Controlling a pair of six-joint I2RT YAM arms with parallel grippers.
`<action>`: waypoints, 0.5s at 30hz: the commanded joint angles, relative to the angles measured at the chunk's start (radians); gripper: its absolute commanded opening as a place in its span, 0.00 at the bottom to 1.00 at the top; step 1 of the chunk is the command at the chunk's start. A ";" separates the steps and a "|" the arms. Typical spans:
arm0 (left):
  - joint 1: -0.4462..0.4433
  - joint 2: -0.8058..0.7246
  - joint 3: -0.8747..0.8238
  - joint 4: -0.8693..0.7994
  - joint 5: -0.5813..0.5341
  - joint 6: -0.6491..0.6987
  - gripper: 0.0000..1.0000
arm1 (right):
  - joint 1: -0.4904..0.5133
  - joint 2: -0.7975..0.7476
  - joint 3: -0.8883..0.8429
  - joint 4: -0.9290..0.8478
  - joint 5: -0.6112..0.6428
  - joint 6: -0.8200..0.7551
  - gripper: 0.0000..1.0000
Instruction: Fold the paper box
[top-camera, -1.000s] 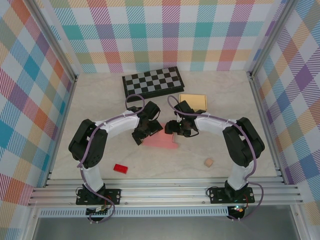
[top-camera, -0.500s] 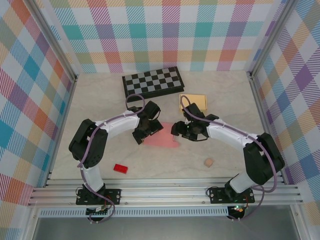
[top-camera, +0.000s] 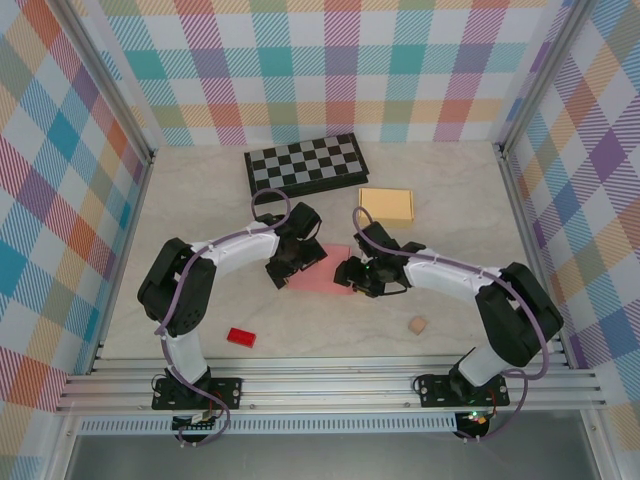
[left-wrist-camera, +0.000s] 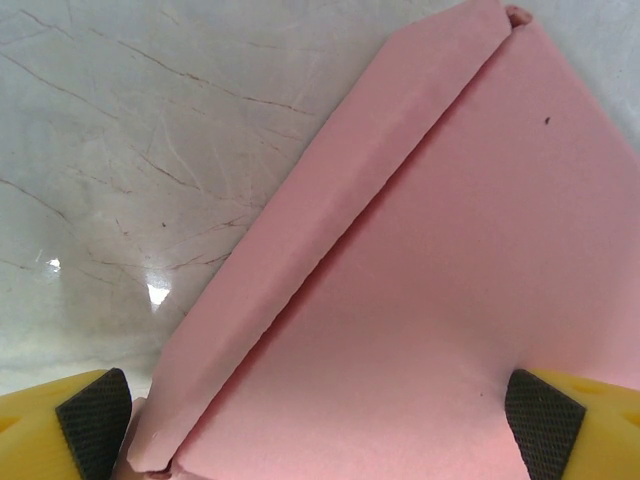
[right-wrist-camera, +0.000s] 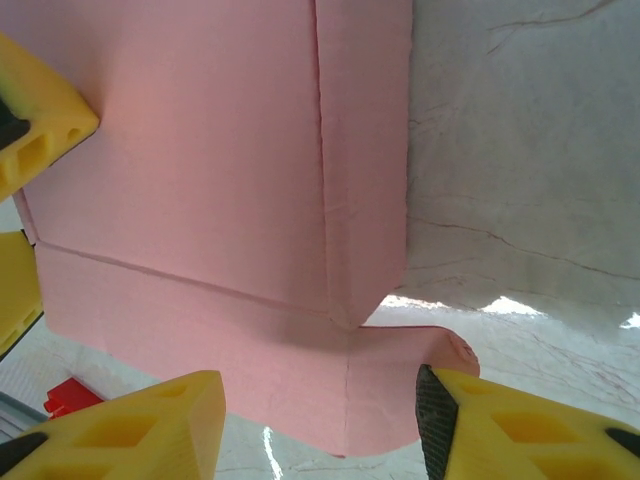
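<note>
The pink box (top-camera: 322, 272) is lying flat mid-frame in the top view; the left gripper (left-wrist-camera: 320, 418) is straddling its folded edge, fingers wide apart, while the right gripper (right-wrist-camera: 320, 410), fingers apart, is bracketing a corner flap (right-wrist-camera: 400, 365), seemingly to fold it.

No lettering, label, brand, number or sign was legible anywhere, neither on the flat pink paper box (top-camera: 320, 278) nor on the black-and-white chequered board (top-camera: 305, 163).
</note>
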 joint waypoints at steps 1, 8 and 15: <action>-0.010 0.017 -0.035 -0.027 -0.018 -0.020 0.98 | 0.004 0.013 -0.010 0.038 -0.007 0.013 0.55; -0.010 0.008 -0.036 -0.033 -0.022 -0.018 0.98 | 0.004 0.023 -0.012 0.065 -0.039 0.020 0.52; -0.010 0.006 -0.037 -0.033 -0.022 -0.019 0.98 | 0.017 0.032 0.010 0.042 -0.061 0.030 0.45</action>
